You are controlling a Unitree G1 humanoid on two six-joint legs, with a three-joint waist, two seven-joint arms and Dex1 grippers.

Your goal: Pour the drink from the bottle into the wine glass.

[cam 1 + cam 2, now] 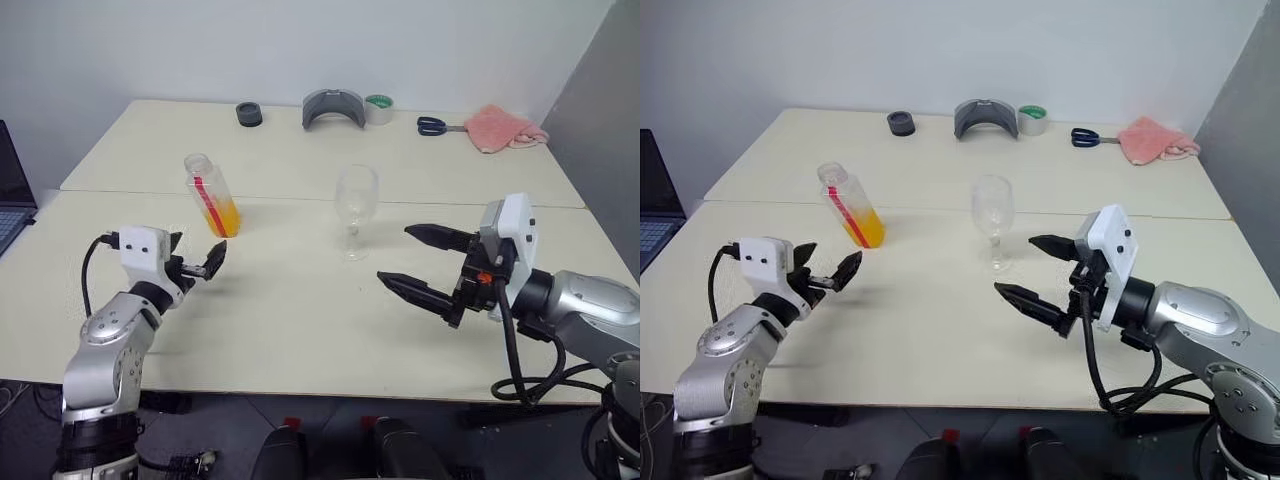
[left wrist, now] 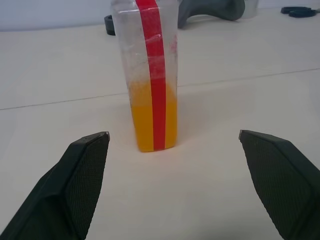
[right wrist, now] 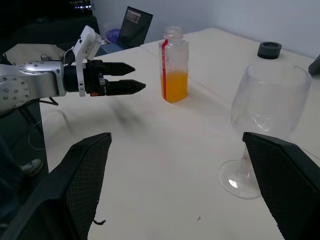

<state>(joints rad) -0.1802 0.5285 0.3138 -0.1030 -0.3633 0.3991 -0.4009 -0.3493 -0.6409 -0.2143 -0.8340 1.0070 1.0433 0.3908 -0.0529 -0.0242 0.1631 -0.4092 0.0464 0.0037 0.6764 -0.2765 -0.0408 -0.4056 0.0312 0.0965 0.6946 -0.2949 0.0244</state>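
Orange drink [image 1: 224, 217] half fills the uncapped bottle [image 1: 211, 195] standing on the pale worktop [image 1: 300, 310], left of the empty wine glass [image 1: 355, 211]. Left hand [image 1: 199, 262], fingers spread, hovers near the bottle; right hand [image 1: 424, 263], also spread, hovers beside the glass.

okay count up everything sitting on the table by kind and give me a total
Bottle: 1
Wine glass: 1
Tape roll: 1
Scissors: 1
Pink cloth: 1
Grey curved piece: 1
Dark round object: 1
Total: 7
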